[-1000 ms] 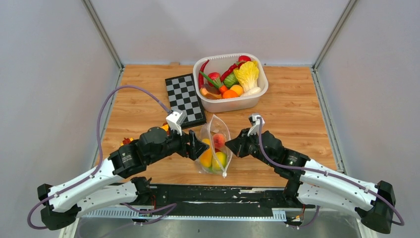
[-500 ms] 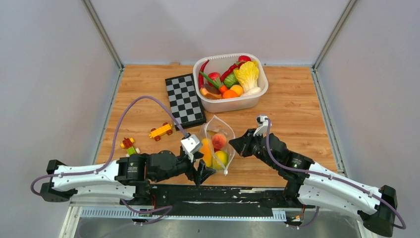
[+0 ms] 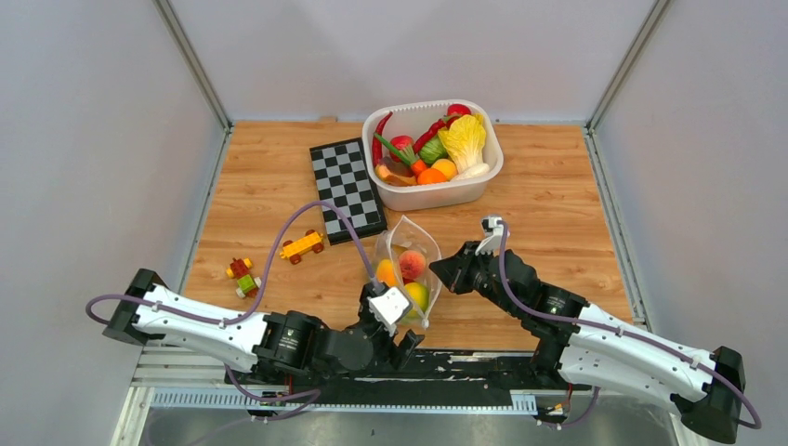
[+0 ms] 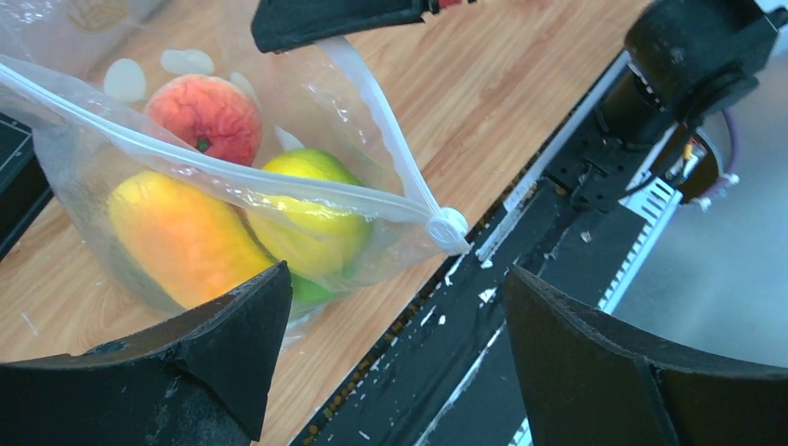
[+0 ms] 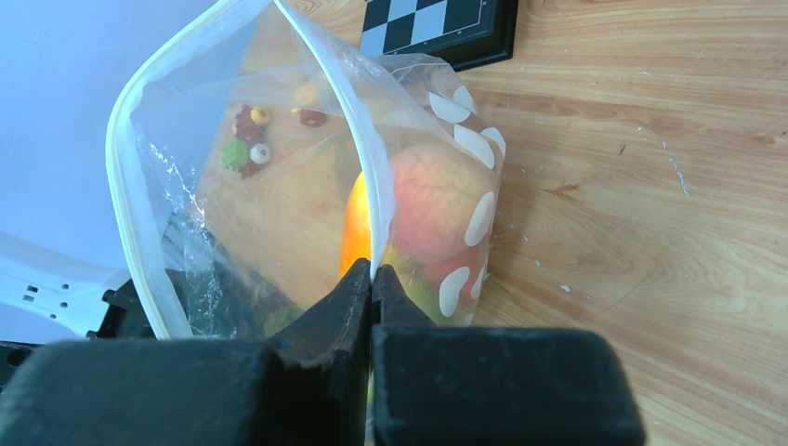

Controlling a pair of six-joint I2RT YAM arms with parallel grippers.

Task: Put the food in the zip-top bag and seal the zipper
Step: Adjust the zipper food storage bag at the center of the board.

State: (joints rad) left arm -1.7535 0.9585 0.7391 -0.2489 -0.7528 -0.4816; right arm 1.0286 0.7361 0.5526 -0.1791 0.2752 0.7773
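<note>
The clear dotted zip-top bag [image 3: 405,269] stands with its mouth open near the front table edge. It holds a peach [image 3: 412,264], an orange mango [image 3: 384,272] and a yellow-green fruit [image 3: 417,295]. My right gripper [image 3: 439,269] is shut on the bag's zipper rim [image 5: 367,200] and holds that side up [image 5: 374,272]. My left gripper [image 3: 406,345] is open and empty, high over the front rail, just short of the bag's near end. In the left wrist view the zipper [image 4: 232,170] and its end tab [image 4: 452,228] lie ahead of the open gripper [image 4: 398,344].
A white tub [image 3: 492,158] with more toy food stands at the back. A chessboard [image 3: 347,186] lies to its left. Two toy brick cars [image 3: 302,246] [image 3: 242,276] sit at the left. The black base rail [image 3: 483,362] runs along the near edge.
My left gripper has left the bag's left side, swung to the front and right, and now sits high over the front rail in front of the bag. My right gripper keeps its hold on the rim.
</note>
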